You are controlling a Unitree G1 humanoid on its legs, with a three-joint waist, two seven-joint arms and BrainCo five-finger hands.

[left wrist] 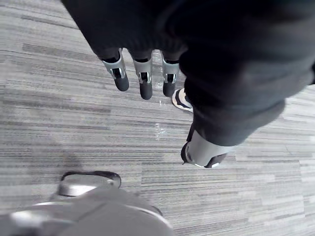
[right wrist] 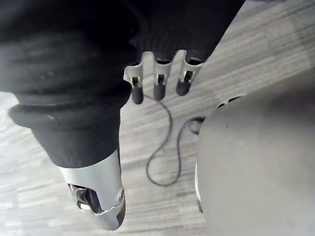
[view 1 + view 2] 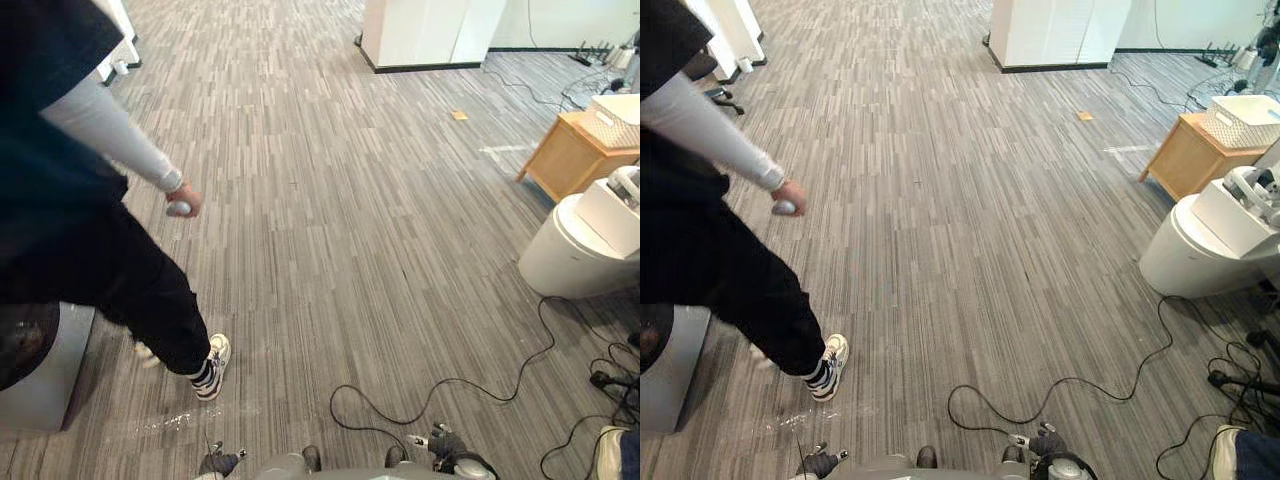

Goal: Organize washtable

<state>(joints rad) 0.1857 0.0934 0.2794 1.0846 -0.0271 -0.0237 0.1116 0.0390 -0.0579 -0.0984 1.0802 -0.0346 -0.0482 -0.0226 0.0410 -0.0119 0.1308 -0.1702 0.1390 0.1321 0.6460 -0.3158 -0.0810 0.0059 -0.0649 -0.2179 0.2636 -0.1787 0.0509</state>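
My left hand (image 3: 218, 463) hangs low at my side over grey striped carpet, and the left wrist view shows its fingers (image 1: 142, 81) straight with nothing in them. My right hand (image 3: 447, 444) hangs the same way on the other side, its fingers (image 2: 157, 86) and thumb (image 2: 98, 196) relaxed and empty. A low wooden table (image 3: 565, 160) carrying a white basket (image 3: 615, 122) stands far off at the right.
A person (image 3: 90, 240) in dark clothes walks at the left, holding a small grey object (image 3: 178, 208). A white toilet (image 3: 565, 255) sits at the right. A grey box (image 3: 45, 385) stands at the lower left, and a white cabinet (image 3: 430, 35) is at the back.
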